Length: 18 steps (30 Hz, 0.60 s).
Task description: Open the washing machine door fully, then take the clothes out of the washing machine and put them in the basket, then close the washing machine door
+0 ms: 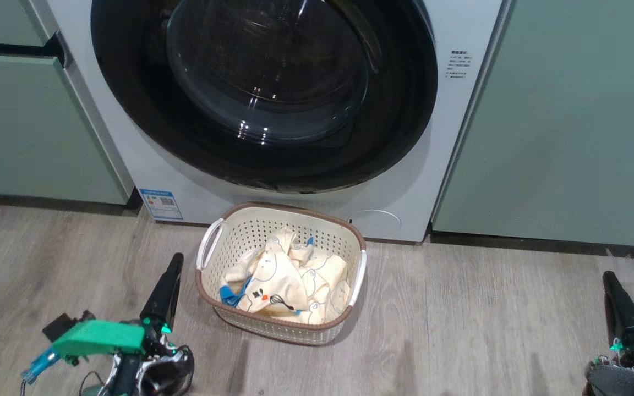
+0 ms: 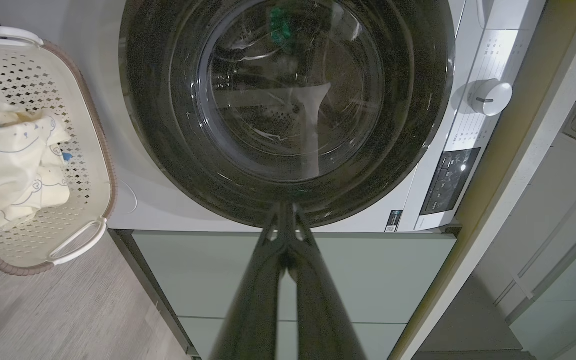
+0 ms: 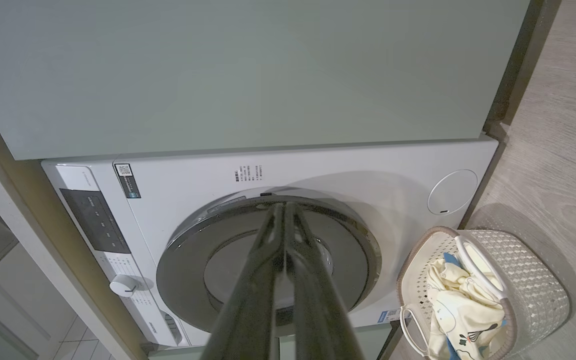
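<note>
Labels (image 1: 161,204) on washing machine (image 1: 410,187): nothing legible.

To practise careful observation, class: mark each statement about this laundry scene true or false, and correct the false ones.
1. The washing machine door is closed on the washing machine. True.
2. The clothes lie on the floor beside the basket. False: they lie inside the basket.
3. The left gripper holds a garment. False: it is shut and empty, to the left of the basket.
4. The basket stands on the floor in front of the washing machine. True.
5. The right gripper is shut and holds nothing. True.
</note>
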Motion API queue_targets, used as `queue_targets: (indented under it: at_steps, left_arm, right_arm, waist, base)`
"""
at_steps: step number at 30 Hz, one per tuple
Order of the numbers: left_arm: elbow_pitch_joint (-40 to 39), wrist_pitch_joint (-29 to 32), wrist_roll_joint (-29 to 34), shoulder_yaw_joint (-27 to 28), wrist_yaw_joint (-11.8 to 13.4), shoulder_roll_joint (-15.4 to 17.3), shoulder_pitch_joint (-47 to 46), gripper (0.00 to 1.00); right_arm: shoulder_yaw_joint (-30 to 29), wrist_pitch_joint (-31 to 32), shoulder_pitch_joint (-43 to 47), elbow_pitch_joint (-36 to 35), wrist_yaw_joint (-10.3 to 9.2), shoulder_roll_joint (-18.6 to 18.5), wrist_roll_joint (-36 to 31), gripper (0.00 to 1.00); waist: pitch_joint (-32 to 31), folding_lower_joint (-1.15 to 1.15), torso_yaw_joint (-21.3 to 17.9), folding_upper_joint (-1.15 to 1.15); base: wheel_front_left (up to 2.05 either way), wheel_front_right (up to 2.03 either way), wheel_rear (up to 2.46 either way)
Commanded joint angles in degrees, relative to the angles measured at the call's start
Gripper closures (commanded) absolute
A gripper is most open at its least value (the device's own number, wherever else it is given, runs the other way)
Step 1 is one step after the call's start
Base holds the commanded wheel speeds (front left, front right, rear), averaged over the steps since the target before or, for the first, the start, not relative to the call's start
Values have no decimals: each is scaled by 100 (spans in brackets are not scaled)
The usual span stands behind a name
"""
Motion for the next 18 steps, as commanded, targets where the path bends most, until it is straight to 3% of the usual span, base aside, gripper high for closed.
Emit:
queue_targets:
  at_steps: [1, 18]
  left_arm:
    - [-158, 39, 39, 232, -49, 36, -328, 100]
    - [-158, 47, 47, 241, -49, 30, -328, 100]
  right_arm:
    - [96, 39, -310, -184, 20, -24, -49, 100]
    - [82, 51, -311, -183, 20, -14, -61, 100]
  waist:
    - [0, 0, 0, 0]
    - [0, 0, 0, 0]
  base:
    - [0, 0, 0]
    - [0, 0, 0]
